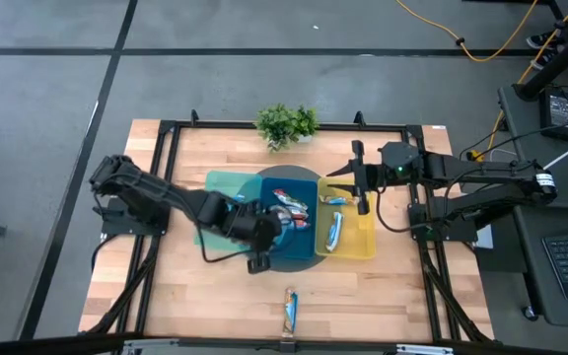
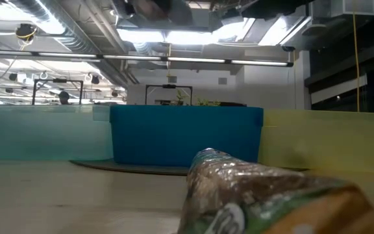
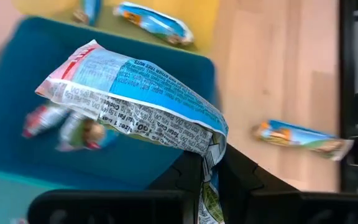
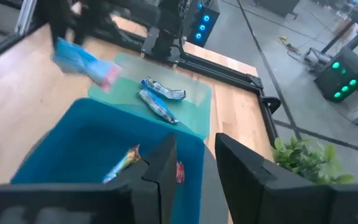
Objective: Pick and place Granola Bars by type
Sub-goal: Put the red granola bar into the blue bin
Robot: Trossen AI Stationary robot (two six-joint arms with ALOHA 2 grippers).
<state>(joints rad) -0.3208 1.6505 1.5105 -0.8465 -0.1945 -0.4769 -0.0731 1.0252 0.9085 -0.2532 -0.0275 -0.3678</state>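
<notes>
My left gripper is shut on a granola bar with a blue and white wrapper, over the near left corner of the blue bin. My right gripper is open and hovers over the yellow bin's far side, touching nothing. Inside the blue bin lie bars with red-marked wrappers. Two bars rest in the teal tray. The yellow bin holds blue bars. One more bar lies flat on the table near the near edge. My left gripper pinches the bar between its two fingers at one crimped end of the wrapper. The rest of the bar sticks out ahead of the fingers. It is lifted clear, above the blue bin's floor.
A small green potted plant stands at the table's far edge behind the bins. A dark round mat lies under the bins. Bare wood table spreads to the near left and near right. In the low view the loose bar fills the foreground.
</notes>
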